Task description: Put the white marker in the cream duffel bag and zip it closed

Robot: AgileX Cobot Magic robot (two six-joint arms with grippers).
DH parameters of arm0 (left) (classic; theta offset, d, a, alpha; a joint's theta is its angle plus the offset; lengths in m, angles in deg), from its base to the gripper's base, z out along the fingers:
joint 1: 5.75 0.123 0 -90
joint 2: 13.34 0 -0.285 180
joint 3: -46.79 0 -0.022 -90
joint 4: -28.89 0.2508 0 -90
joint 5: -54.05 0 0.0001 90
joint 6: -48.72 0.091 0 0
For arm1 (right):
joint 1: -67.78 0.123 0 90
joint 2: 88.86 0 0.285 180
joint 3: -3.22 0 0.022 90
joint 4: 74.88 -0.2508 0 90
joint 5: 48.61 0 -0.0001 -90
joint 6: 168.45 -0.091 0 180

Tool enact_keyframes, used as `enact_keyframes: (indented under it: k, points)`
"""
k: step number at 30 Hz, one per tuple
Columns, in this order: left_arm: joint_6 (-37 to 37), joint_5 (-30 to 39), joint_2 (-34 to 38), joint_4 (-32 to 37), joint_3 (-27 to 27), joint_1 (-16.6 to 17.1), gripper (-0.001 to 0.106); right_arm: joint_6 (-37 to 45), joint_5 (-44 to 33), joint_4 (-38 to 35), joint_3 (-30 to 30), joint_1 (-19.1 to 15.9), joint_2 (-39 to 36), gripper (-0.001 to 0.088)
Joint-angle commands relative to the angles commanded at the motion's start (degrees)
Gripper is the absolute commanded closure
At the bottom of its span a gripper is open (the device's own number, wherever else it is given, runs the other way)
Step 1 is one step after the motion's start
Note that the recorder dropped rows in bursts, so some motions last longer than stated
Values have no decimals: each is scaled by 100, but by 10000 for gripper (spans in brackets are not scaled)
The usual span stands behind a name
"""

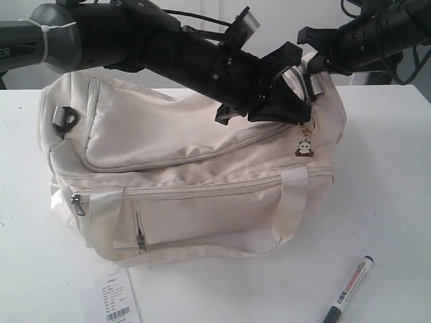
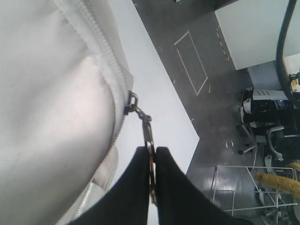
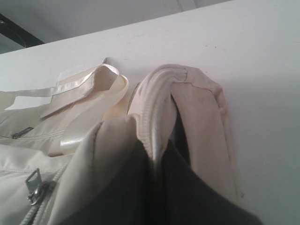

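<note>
White counter [image 1: 390,202] spreads under both of your arms, with a pale wall behind it. On it sits the large cream fabric duffel bag [image 1: 202,155], lying lengthwise, its front zip pocket and pale webbing handles [image 1: 291,202] facing the exterior camera and a black buckle [image 1: 67,118] at its left end.

Your left arm reaches across the top of the bag to its right end. Your left claw [image 2: 151,157] is closed: its two black fingers [image 2: 136,187] press together on the thin gold ring zip pull [image 2: 149,133], which links through a small dark chain to the slider at the end of the zip line. A little panda charm [image 1: 304,149] dangles just below that spot, against the bag's side.

Your right claw [image 3: 160,157] is also clamped tight, pinching a raised fold of cream fabric [image 3: 154,108] at the same right end of the bag, so the cloth stands up in a ridge between its dark fingers.

Your slim white marker with the black cap and dark green end [image 1: 349,288] is outside the bag. It lies flat and at a slant on the counter, near the front right corner, well apart from the bag and from both claws. A white paper tag with a barcode [image 1: 111,303] lies on the counter just in front of the bag's left half.
</note>
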Motion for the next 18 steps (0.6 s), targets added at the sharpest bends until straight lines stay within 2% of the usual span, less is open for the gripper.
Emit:
enact_keyframes:
  k: [7,12,18]
  points:
    - [-13,84,-24,213,0,0,1053,0,-33,0,0,0,0,868]
    - [-287,62,-153,761,0,0,1053,0,-33,0,0,0,0,868]
    - [-295,152,-191,761,0,0,1053,-26,-56,0,0,0,0,868]
